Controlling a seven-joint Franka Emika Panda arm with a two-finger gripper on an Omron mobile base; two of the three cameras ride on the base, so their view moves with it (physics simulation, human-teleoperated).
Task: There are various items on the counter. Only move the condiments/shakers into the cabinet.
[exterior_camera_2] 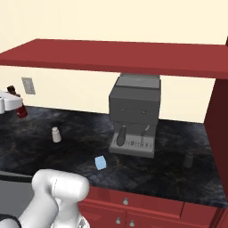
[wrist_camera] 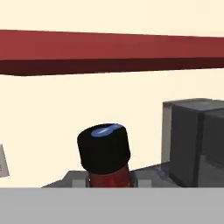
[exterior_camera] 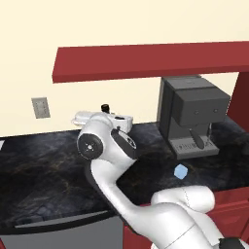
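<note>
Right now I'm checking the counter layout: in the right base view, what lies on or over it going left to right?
red sauce bottle in the gripper → whitish shaker → light-blue block → coffee machine → black shaker.

Both base views look forward and down at the black marble-look counter [exterior_camera: 44, 170], sharing the boxy grey coffee machine [exterior_camera_2: 133, 113]; the hand view sits close, apparently facing the long dark red cabinet [wrist_camera: 109, 50].

Counter [exterior_camera: 44, 170]: glossy black marble-look, faint golden veins. Cabinet [exterior_camera_2: 116, 55]: smooth matt dark red. Coffee machine [exterior_camera_2: 133, 111]: matt grey, plastic-like. Sauce bottle [wrist_camera: 107, 173]: glossy red body, matt black cap. Light-blue block [exterior_camera_2: 100, 163]: smooth. Whitish shaker [exterior_camera_2: 56, 134]: matt. Arm [exterior_camera: 146, 209]: glossy white.
</note>
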